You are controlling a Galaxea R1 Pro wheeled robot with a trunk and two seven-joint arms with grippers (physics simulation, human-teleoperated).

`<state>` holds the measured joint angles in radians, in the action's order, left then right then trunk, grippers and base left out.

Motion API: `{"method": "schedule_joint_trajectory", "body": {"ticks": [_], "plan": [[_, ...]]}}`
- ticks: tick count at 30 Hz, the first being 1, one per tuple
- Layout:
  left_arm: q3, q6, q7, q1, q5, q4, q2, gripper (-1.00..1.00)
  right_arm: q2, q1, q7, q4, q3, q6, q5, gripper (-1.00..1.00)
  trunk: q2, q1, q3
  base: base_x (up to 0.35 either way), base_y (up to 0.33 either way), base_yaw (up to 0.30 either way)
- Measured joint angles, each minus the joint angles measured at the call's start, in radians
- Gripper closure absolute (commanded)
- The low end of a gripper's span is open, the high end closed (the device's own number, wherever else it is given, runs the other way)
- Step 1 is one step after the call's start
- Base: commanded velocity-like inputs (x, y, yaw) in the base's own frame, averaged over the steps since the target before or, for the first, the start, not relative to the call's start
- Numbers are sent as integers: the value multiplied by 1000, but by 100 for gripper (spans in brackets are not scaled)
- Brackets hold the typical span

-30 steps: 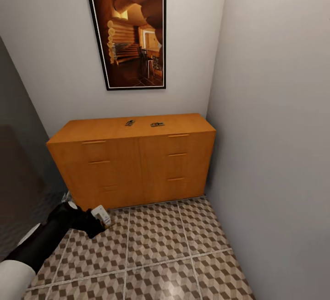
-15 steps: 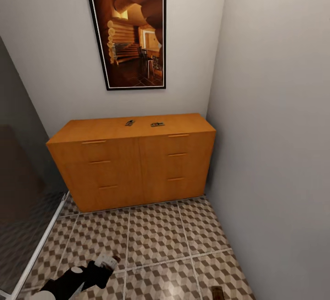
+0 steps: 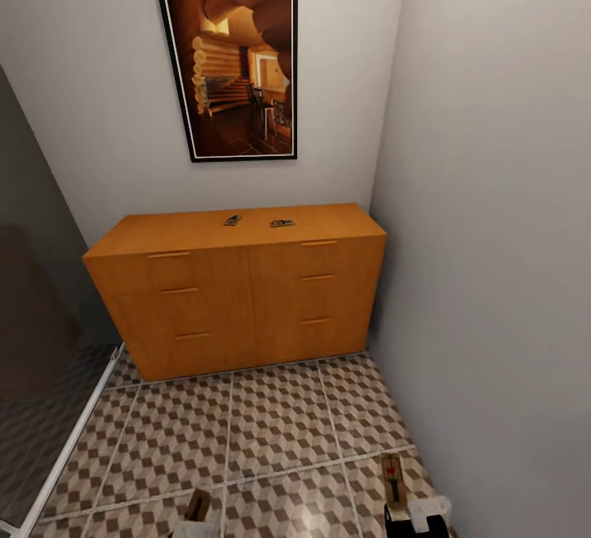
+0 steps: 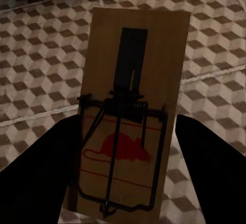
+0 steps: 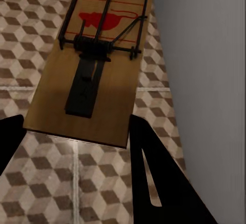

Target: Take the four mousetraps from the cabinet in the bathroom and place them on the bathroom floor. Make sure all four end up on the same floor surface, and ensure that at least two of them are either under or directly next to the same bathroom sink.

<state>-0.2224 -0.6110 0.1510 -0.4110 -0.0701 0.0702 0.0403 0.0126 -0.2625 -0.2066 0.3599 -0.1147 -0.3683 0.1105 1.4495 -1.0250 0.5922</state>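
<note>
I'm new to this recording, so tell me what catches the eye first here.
The orange-brown cabinet against the back wall stands out first, under a tall framed picture, with two small mousetraps lying on its top. Low in the head view, each gripper holds a mousetrap over the cube-patterned floor: the left gripper grips one with a red mouse print, and the right gripper grips another near the grey wall.

Cabinet [image 3: 238, 291] at frame centre, against back wall, right end tight to side wall. Picture [image 3: 230, 53] above it, upper centre. Two traps [image 3: 233, 220] [image 3: 281, 223] on top, around the middle from front to back, side by side and apart. Floor [image 3: 279, 431] in front, across lower frame. Third trap [image 3: 393, 479] lower right, fourth trap [image 3: 197, 505] at bottom edge, left of centre.
</note>
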Motion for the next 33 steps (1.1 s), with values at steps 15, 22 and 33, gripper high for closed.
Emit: {"method": "schedule_joint_trajectory", "body": {"ticks": [15, 22, 33], "plan": [[2, -117, 90, 53, -140, -2, -5, 100, 2, 0, 5, 56, -5, -48, -4, 100, 0, 0, 0, 0, 0, 0], [0, -117, 90, 53, -149, -1, -3, 100, 3, -1, 5, 25, -5, -70, -4, 100, 0, 0, 0, 0, 0, 0], [1, -117, 90, 54, -150, -1, -8, 100, 3, -1, 4, 23, -5, -76, -4, 100, 0, 0, 0, 0, 0, 28]]}}
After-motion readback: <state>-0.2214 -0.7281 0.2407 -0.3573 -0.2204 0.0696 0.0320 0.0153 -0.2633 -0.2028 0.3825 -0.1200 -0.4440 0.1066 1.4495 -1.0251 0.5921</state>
